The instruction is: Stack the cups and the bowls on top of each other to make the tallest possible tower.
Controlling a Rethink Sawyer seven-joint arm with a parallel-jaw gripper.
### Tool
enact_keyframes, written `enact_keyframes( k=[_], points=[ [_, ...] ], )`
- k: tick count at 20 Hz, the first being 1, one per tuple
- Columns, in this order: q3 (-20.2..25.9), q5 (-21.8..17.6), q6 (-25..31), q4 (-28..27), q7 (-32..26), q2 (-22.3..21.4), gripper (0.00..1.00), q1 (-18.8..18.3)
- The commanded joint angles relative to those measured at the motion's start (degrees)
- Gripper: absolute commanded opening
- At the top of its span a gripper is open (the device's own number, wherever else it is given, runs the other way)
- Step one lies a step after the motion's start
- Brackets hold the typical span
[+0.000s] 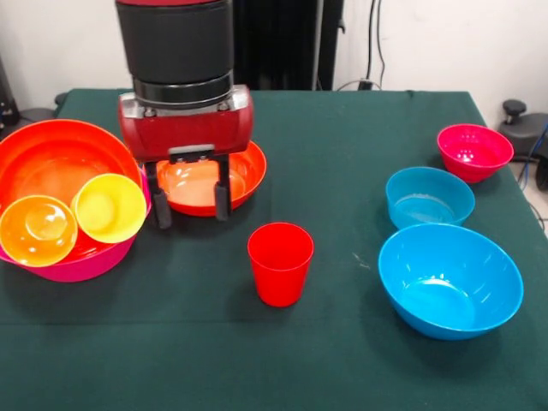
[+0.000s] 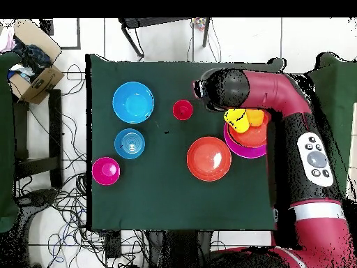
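Note:
My gripper (image 1: 192, 217) is open and empty, its two black fingers (image 1: 160, 208) hanging high in the air, well in front of a wide orange-red bowl (image 1: 244, 175). A red cup (image 1: 280, 262) stands upright just in front of it. At the left, a large pink bowl (image 1: 86, 265) holds the second orange-red bowl (image 1: 51, 141), with an orange cup (image 1: 37, 229) and a yellow cup (image 1: 110, 207) lying in it. A large blue bowl (image 1: 449, 278), a small blue bowl (image 1: 428, 195) and a small magenta bowl (image 1: 473, 151) stand apart at the right. No light blue cup is in view.
The green table (image 1: 342, 128) carries everything. In the overhead view the arm (image 2: 279, 91) reaches over the pink bowl stack (image 2: 247, 143) and hides the gripper. A cardboard box (image 2: 35, 77) and cables lie on the floor beside the table.

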Motion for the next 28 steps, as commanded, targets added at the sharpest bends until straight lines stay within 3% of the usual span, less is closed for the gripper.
enact_keyframes(
  k=[1,5,16,28],
  points=[
    [-3.4,-0.3,0.7,-1.2,5.6,2.8,1.0,1.6],
    [-3.6,0.9,2.4,-2.7,6.8,2.5,1.0,3.0],
    [-8.2,5.4,4.9,-10.1,17.2,4.8,1.0,11.6],
    [-12.0,9.1,3.8,-9.7,24.4,4.9,1.0,17.9]
  ],
)
